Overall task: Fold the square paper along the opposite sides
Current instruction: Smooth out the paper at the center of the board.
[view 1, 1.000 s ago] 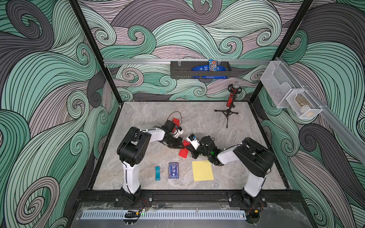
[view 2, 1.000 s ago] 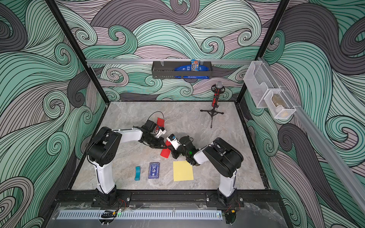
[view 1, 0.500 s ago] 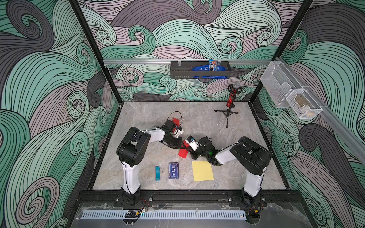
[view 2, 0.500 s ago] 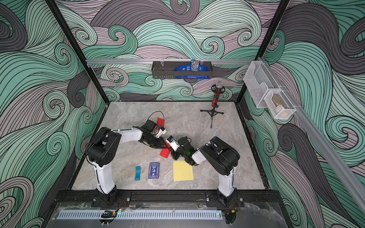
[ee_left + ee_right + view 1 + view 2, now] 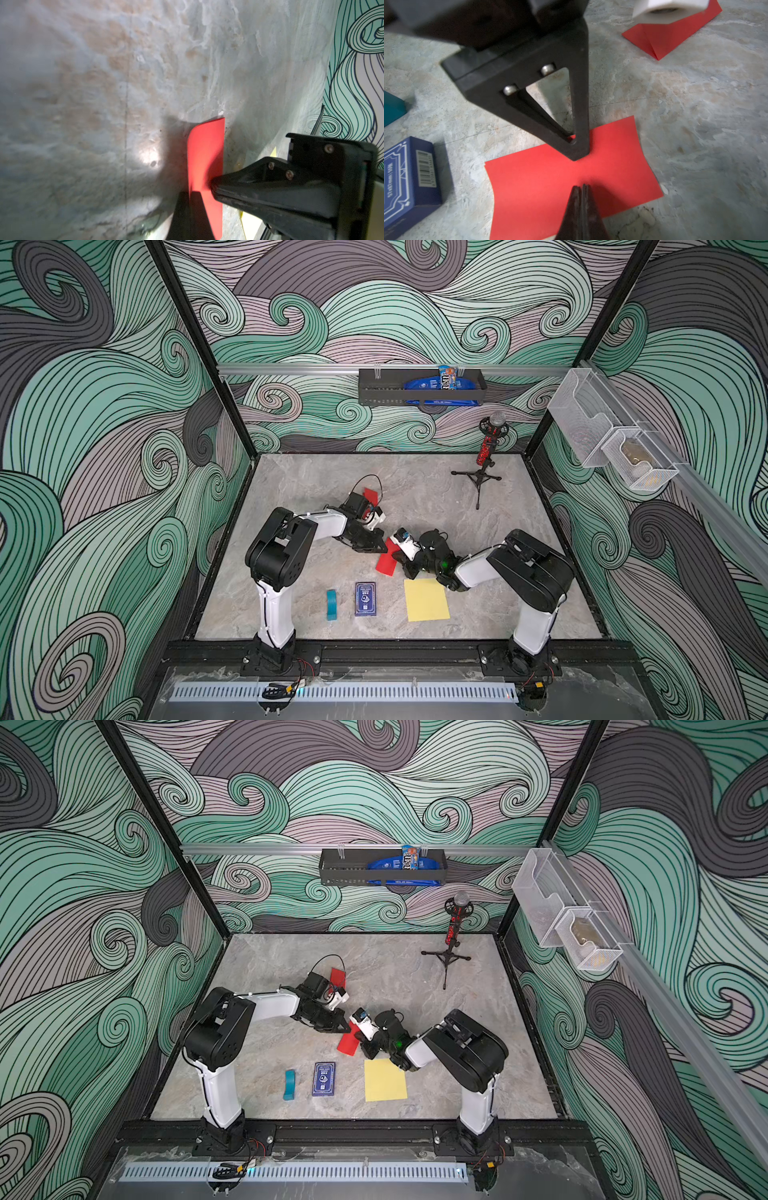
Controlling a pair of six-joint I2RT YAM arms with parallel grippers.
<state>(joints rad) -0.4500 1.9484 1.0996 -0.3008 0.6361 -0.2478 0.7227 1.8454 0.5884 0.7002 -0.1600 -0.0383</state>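
While closed left pincer [image 5: 576, 152] grips paper's edge, closed right pincer [image 5: 581, 188] presses paper [image 5: 533, 182].

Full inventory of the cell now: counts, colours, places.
red paper: 1, red, centre
creased red sheet: 1, red, behind the red paper
yellow paper: 1, yellow, front
card box: 1, dark blue, left of yellow paper
teal block: 1, teal, left of card box
microphone: 1, black-red, tripod, back right
basket: 1, black, back wall, holding blue bag, snack packet
wall bins: 2, clear, right wall
left tool: 1, black, shut, on red paper
right tool: 1, black, shut, on red paper
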